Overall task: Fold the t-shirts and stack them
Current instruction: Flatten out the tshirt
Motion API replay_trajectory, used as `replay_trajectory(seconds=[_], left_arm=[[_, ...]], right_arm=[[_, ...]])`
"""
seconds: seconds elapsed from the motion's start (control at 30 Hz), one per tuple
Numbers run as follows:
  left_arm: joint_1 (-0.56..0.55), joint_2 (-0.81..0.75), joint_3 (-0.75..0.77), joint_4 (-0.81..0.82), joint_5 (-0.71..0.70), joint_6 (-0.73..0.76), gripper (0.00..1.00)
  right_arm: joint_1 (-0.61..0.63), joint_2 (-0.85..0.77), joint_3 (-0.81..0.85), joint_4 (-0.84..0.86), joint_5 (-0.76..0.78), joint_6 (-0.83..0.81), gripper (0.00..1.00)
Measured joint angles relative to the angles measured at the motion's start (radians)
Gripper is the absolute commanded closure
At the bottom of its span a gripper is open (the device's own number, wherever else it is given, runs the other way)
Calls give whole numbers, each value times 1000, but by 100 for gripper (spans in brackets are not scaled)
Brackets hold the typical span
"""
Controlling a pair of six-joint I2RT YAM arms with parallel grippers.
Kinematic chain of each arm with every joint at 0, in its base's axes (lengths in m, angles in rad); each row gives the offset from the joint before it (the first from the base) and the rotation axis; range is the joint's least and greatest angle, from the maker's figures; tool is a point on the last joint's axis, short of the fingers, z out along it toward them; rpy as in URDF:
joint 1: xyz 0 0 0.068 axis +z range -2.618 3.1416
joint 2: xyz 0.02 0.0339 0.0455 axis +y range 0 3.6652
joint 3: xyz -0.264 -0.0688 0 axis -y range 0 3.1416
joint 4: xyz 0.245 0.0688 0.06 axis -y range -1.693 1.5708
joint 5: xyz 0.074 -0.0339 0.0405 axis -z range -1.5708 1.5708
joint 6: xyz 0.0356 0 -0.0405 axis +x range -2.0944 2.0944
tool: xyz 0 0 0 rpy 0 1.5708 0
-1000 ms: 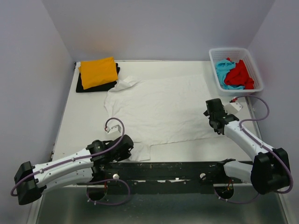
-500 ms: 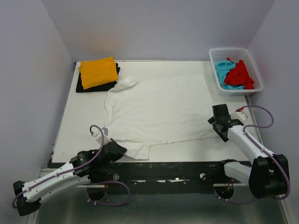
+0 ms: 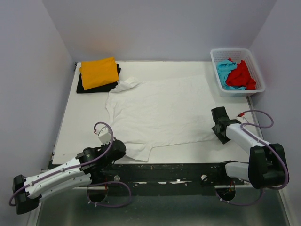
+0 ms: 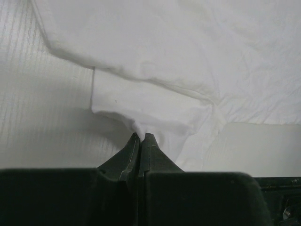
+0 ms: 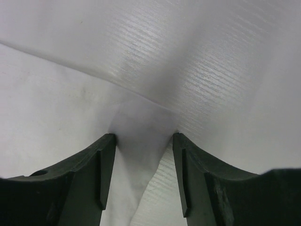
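Note:
The white t-shirt (image 3: pixel 160 110) lies spread flat across the middle of the table. My left gripper (image 3: pixel 123 149) is shut on a pinch of its near-left sleeve edge (image 4: pixel 155 120), and the cloth bunches at the fingertips. My right gripper (image 3: pixel 218 132) is low over the shirt's near-right corner. Its jaws stand apart, and that corner (image 5: pixel 134 136) lies loose between them, pressed by neither finger. A folded orange t-shirt (image 3: pixel 99 73) rests on a folded black t-shirt (image 3: pixel 82 87) at the back left. The red t-shirt (image 3: pixel 242 75) and the turquoise t-shirt (image 3: pixel 225 75) are crumpled in the basket.
The white lattice basket (image 3: pixel 237 51) stands at the back right corner. A dark rail (image 3: pixel 164 170) runs along the table's near edge between the arm bases. Purple-grey walls close in the table on the left, back and right.
My right gripper has come nearer and lower onto the shirt's near-right corner, and its jaws have narrowed. My left arm shifted slightly along the near edge and stayed shut on the sleeve.

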Motion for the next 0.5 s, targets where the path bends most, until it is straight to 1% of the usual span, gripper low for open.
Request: replay_trajectory(seconds=[0.1,0.13,0.23,0.27,0.3,0.33,0.5], left_arm=[[0,3,0,-3,-11,-1,100],[0,3,0,-4,-15,-3,100],[0,-2,0,-14,-31,-10,100],[0,-5,0,-18,-35,-12,100],[0,-9,0,-21,-40,-13,100],[0,-13,0,-24,-45,-16,100],[0,-23,0,-48,-66,-34,100]], right_arm=[[0,2,0,2,4,6,48],[0,2,0,3,4,6,52],[-2,3,0,7,4,8,69],[-3,3,-1,11,3,9,77],[-5,3,-2,16,2,8,94],[-5,2,-3,23,2,7,99],[-5,-16,-19,54,-8,-7,99]])
